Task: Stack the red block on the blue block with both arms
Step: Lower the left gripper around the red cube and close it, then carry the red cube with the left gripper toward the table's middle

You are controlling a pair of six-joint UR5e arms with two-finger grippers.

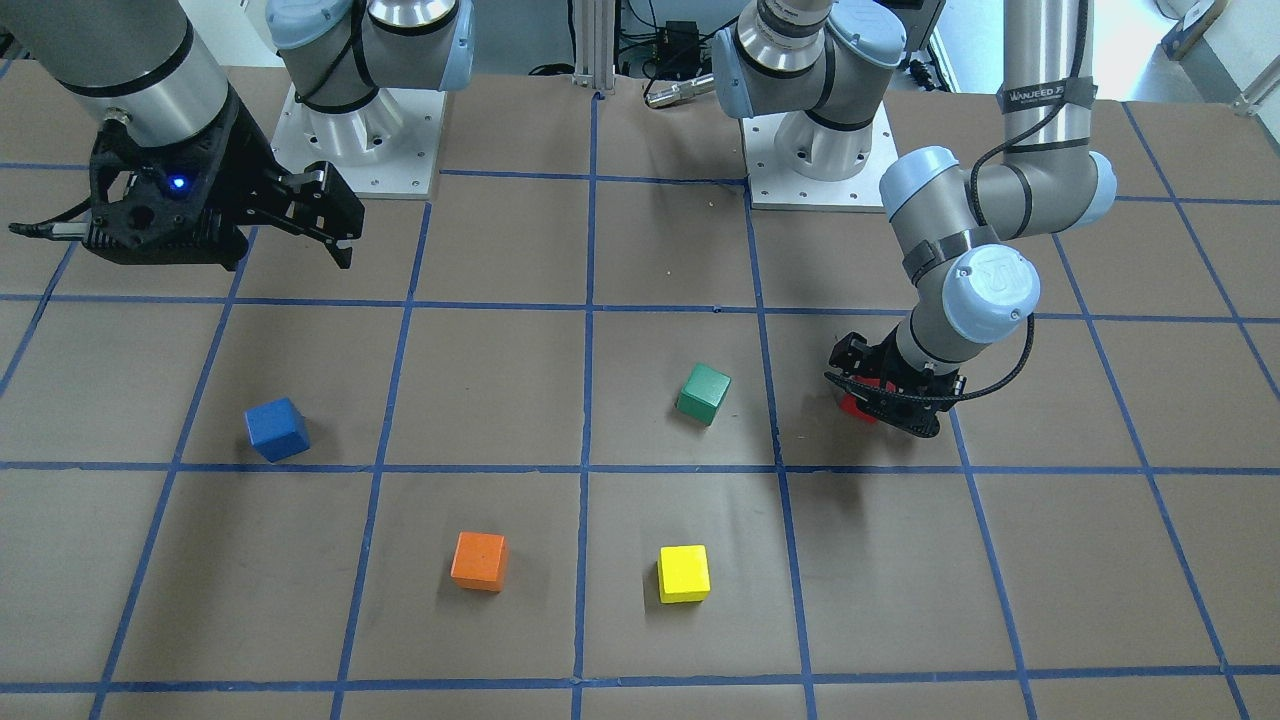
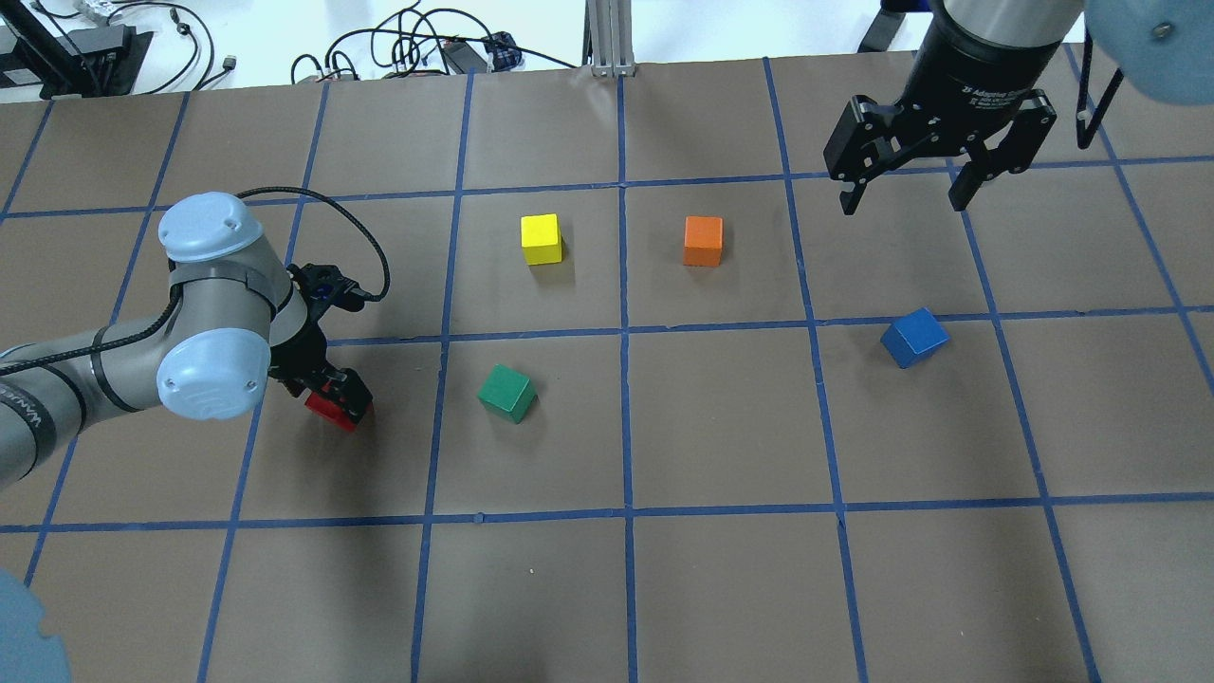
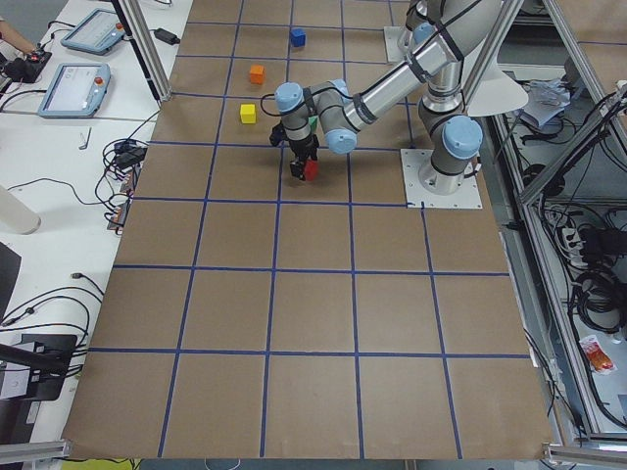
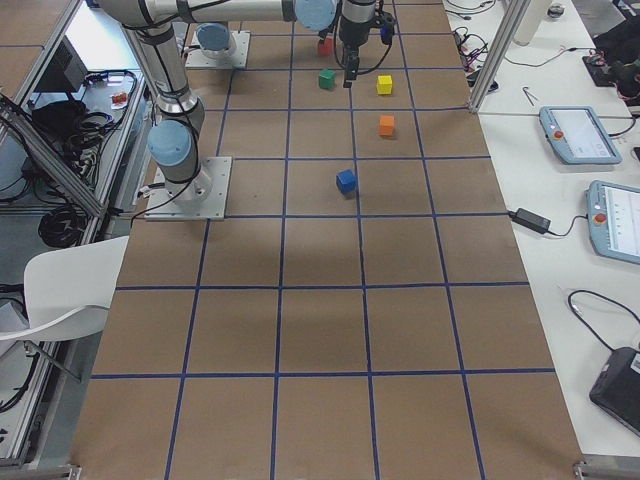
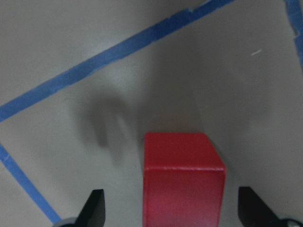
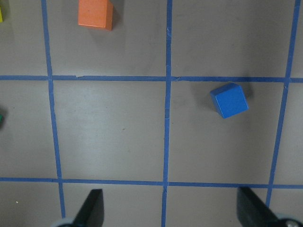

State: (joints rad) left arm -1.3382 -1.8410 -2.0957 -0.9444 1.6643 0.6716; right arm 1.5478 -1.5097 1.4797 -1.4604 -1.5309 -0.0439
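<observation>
The red block (image 2: 327, 410) sits on the table at the robot's left; it also shows in the front view (image 1: 858, 405). My left gripper (image 2: 334, 391) is lowered around it. In the left wrist view the red block (image 5: 183, 184) stands between the two fingers (image 5: 97, 208) with a gap on each side, so the gripper is open. The blue block (image 2: 913, 337) lies alone on the right side of the table and shows in the right wrist view (image 6: 229, 100). My right gripper (image 2: 906, 194) is open and empty, held high beyond the blue block.
A green block (image 2: 507, 393) lies just to the right of the red block. A yellow block (image 2: 541, 239) and an orange block (image 2: 703, 241) lie farther out near the middle. The brown table (image 2: 721, 588) carries a blue tape grid.
</observation>
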